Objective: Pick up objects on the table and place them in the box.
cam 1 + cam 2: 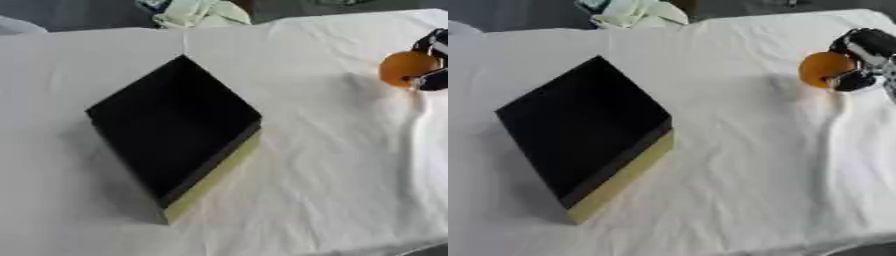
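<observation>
An orange round fruit [822, 68] is held just above the right side of the white-clothed table. My right hand [864, 60], black with silver parts, comes in from the right edge with its fingers curled round the fruit. A black open box [171, 122] with a pale yellow side wall [214, 177] lies at the centre left, turned like a diamond; its inside looks dark and I see nothing in it. The left hand shows in no view.
A wrinkled white cloth [332, 165] covers the whole table. A pale green and white bundle [199, 13] lies beyond the far edge. The table's near edge at the right falls away to a dark floor.
</observation>
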You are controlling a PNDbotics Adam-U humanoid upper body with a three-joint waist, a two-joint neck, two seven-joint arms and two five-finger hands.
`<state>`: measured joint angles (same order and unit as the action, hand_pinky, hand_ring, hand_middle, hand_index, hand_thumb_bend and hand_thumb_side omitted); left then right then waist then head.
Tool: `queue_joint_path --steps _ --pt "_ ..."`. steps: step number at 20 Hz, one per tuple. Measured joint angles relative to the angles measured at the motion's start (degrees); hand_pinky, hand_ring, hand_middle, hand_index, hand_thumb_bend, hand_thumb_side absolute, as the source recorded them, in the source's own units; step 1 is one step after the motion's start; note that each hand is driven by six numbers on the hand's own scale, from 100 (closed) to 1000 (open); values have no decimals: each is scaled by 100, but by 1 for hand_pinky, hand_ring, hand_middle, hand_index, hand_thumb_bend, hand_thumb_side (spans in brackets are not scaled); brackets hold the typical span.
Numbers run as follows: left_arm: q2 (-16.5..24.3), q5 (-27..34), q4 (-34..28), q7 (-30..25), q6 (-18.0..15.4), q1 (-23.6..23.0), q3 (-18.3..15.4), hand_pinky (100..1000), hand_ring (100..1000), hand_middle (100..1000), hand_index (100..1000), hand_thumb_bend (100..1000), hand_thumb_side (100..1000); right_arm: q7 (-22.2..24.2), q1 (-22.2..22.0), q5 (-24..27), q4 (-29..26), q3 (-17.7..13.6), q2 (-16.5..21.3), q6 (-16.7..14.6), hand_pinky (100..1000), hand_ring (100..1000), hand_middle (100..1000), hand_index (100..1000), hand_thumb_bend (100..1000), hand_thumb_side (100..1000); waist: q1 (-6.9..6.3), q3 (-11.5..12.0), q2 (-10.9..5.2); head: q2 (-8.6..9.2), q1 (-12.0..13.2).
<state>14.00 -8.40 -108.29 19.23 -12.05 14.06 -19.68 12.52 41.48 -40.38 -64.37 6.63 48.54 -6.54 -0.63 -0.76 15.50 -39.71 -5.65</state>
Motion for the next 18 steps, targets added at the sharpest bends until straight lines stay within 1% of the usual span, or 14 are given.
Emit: queue_joint_path --steps 2,6,10,12,15,18 --pt "0 0 0 0 0 0 0 433 474 629 495 169 639 11 -16 180 -312 -5 101 -5 386 424 460 579 100 100 2 0 -1 0 0" --pt "0 0 -1 1 1 2 0 434 474 629 496 172 637 52 -3 452 -946 43 283 -153 391 426 462 586 100 100 20 7 -30 -3 2" --pt "2 0 -4 1 1 5 0 434 474 629 497 173 636 196 195 744 -1562 197 383 -311 393 428 465 590 100 100 56 47 -49 -6 31" --pt "2 0 -8 1 2 9 2 434 474 630 497 174 635 324 348 866 -1865 318 382 -322 395 431 467 593 100 100 72 72 -63 -8 50" --pt "2 0 -22 -1 3 9 2 435 474 630 498 173 635 664 606 1027 -2454 536 346 -161 393 427 469 596 100 100 95 125 -69 -10 57" --pt "2 0 -25 -1 4 10 4 435 474 630 498 173 635 1041 942 1152 -2879 760 130 48 391 425 468 596 100 100 119 172 -72 -26 71"
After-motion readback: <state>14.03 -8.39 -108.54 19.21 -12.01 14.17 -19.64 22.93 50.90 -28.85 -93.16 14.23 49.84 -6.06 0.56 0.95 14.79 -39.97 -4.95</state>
